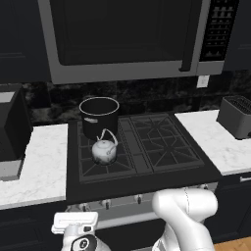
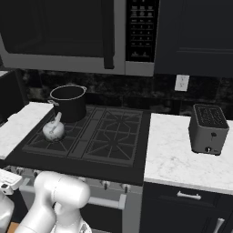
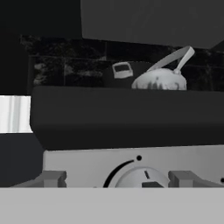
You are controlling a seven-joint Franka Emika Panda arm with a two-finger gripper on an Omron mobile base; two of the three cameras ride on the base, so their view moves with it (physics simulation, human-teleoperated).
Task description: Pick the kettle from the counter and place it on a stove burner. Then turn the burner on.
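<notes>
The silvery kettle (image 1: 104, 150) (image 2: 53, 129) stands upright on the front left stove burner (image 1: 87, 167), right in front of the black pot (image 1: 99, 116). From below, the hand view shows the kettle (image 3: 159, 78) above the cooktop's front lip. My gripper (image 3: 118, 179) is low in front of the stove, open, its fingertips (image 3: 50, 178) wide apart. A round white stove knob (image 3: 142, 176) sits between them, closer to the right one, and nothing is held. The white counter (image 1: 44, 162) lies left and right of the cooktop.
A row of knobs (image 1: 138, 198) lines the stove's front panel. A dark toaster (image 2: 208, 128) stands on the right counter, a dark appliance (image 1: 12, 130) on the left counter. A microwave (image 1: 127, 39) hangs over the stove. My hand (image 1: 74, 223) is below the left knobs.
</notes>
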